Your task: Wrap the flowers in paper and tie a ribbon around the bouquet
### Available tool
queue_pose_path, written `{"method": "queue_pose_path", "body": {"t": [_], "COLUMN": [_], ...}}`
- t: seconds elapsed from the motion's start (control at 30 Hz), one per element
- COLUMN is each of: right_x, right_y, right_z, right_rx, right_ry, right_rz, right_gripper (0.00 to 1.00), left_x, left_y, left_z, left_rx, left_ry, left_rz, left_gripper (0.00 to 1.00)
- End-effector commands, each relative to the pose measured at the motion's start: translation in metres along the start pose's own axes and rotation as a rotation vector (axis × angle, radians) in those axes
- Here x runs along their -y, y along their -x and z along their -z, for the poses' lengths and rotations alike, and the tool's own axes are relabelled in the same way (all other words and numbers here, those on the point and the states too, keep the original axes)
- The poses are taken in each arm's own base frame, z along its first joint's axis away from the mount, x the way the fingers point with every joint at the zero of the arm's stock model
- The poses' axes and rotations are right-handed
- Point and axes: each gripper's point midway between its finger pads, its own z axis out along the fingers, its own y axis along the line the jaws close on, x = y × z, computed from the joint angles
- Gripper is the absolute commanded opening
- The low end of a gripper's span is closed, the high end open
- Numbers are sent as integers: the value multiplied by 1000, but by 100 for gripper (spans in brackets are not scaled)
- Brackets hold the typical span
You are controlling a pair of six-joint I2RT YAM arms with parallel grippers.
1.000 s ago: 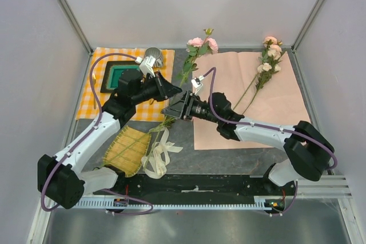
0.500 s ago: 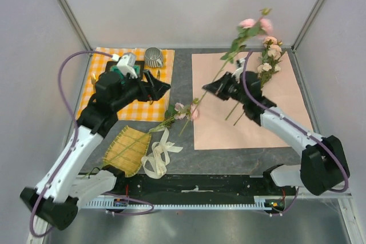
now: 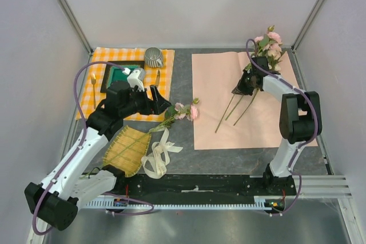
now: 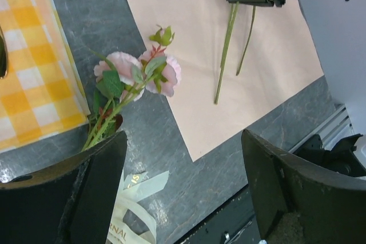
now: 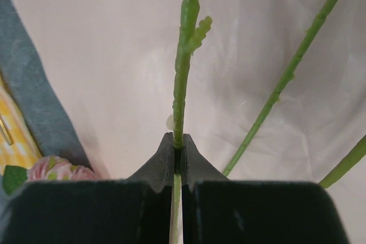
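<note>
Left arm reaches forward from its near-left base with the elbow bent; the left gripper has its fingers spread wide apart. Right arm stands steeply over its base and reaches to the rear. The right gripper points left, fingers pinched together on a flower stem.

The ribbon runs off the bottom edge.

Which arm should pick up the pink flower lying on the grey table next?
Probably the left one. The left gripper is open and hovers well above that flower. The right gripper is busy far off over the paper, shut on another stem.
</note>
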Motion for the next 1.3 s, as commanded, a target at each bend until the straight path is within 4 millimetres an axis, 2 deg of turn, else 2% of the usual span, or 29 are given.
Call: {"method": "queue_pose_path", "body": {"t": [0.0, 0.13, 0.2, 0.33, 0.4, 0.43, 0.67, 0.77, 0.83, 0.9, 0.97, 1.13, 1.27], "right_x": [7, 13, 10, 13, 8, 20, 29, 30, 30, 33, 35, 38, 43], "right_y": [25, 38, 43, 58, 56, 66, 79, 78, 78, 77, 76, 85, 92], "right_z": [-5, -10, -11, -24, -30, -33, -49, -54, -54, -55, -59, -61, -62], "right_rx": [43, 48, 39, 28, 2, 21, 24, 11, 12, 11, 7, 34, 42], "right_ry": [-59, -56, -23, -9, 18, 12, 9, 15, 12, 2, -1, -5, -1], "right_rz": [53, 32, 2, -37, -48, -77, -96, -101, -108, -111, -117, -145, -170], "right_gripper": [0, 0, 0, 0, 0, 0, 0, 1, 7, 9, 9, 9, 12], "left_x": [10, 11, 11, 8, 8, 8, -2, -7, -10, -15, -21, -31, -42], "left_y": [3, -3, -6, -13, -15, -16, -26, -32, -40, -46, -50, -58, -68], "left_z": [2, 2, 1, -2, -2, -2, -4, -5, -9, -11, -16, -16, -14], "left_rx": [7, -5, -11, -32, -37, -41, -89, -132, -172, -216, -251, -287, -334], "left_ry": [-61, -76, -79, -78, -82, -84, -44, -18, -19, 8, 42, 88, 129], "left_rz": [-39, -36, -35, -29, -26, -26, -34, -39, -34, -19, -2, 4, -35], "left_gripper": [87, 87, 87, 87, 87, 87, 87, 87, 87, 87, 83, 76, 77]}}
